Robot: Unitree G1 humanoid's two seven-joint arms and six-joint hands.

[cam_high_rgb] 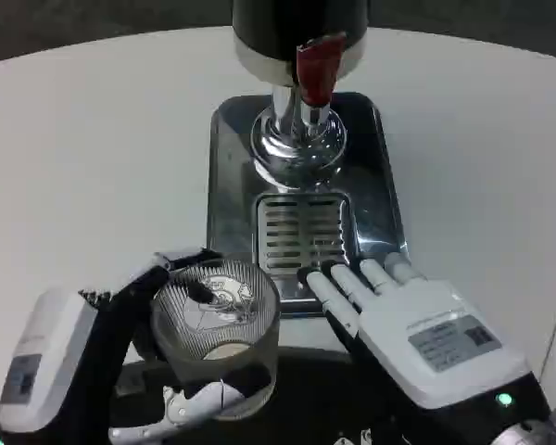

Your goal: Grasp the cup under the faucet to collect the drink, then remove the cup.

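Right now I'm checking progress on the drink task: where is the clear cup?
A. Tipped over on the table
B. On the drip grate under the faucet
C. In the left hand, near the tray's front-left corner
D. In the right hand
C: the left hand holds the clear cup off the drip grate.

We're looking at a round white table (93, 139), bare across its left side (dark floor (74, 23) beyond the far edge), and it runs on to the right.
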